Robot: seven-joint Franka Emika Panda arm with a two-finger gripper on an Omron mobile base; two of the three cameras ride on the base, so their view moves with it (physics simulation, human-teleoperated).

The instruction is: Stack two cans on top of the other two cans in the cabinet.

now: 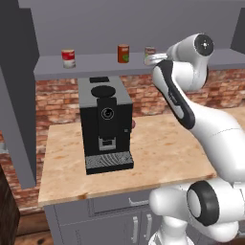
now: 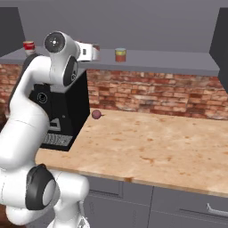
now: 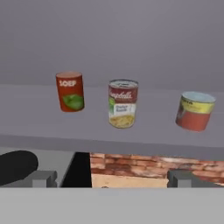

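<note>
Several cans stand apart on the long grey shelf of the cabinet (image 3: pixel 35 127). In the hand view an orange-red can with a green patch (image 3: pixel 70 92) is at the left. A can with a red top and a yellow-green label (image 3: pixel 123 103) stands in the middle, and a yellow-topped reddish can (image 3: pixel 195 111) at the right. Far left on the shelf stands a red-and-white can (image 1: pixel 68 58). My gripper (image 3: pixel 113 178) hangs open just in front of the shelf edge, facing the middle can and holding nothing. In the left base view the gripper (image 1: pixel 148 59) partly covers a pale can (image 1: pixel 150 51).
A black coffee machine (image 1: pixel 105 124) stands on the stone counter (image 1: pixel 162 153) under the shelf's left part. A small dark red ball (image 2: pixel 95 114) lies beside it. Dark side panels (image 1: pixel 16 86) close the cabinet's ends. Grey drawers (image 2: pixel 187 205) run below the counter.
</note>
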